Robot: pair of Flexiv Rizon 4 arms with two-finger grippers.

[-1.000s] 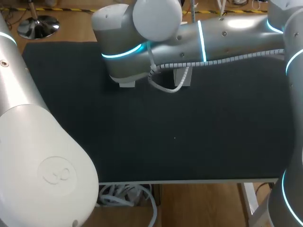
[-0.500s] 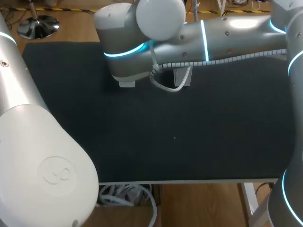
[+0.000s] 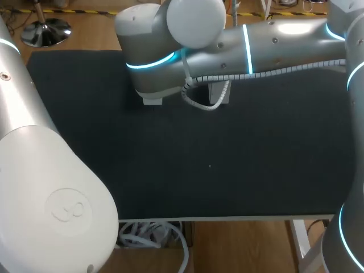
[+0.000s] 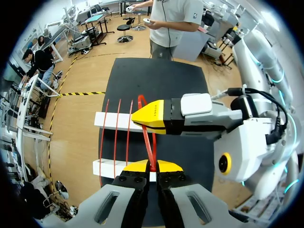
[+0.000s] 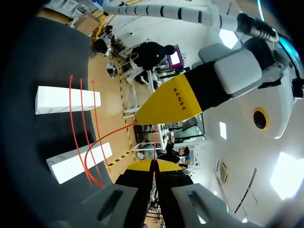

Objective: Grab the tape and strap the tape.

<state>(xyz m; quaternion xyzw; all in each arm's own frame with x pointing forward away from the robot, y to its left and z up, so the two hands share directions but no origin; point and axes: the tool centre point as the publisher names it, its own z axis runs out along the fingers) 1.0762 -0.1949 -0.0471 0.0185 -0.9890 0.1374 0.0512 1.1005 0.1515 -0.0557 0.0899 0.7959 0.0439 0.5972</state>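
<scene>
Right arm (image 3: 273, 48): edged slightly rightward in the last second. Left gripper (image 4: 151, 166), right gripper (image 5: 153, 166): each clenched on tape (image 4: 148, 147). Likely stretching it for strapping.

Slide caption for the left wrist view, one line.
Left gripper shut on a thin red tape loop, right gripper close ahead of it, over two white rectangular bars crossed by red strands.

A table (image 3: 239, 170) covered edge to edge by a matte black mat; a thin pale rim shows along its near edge; beyond the near and far edges lies a wood-coloured floor (image 3: 244, 244); a yellow-and-black striped line (image 3: 74, 10) crosses the floor past the far edge; white cables (image 3: 148, 234) lie below the near edge; the light is even.
</scene>
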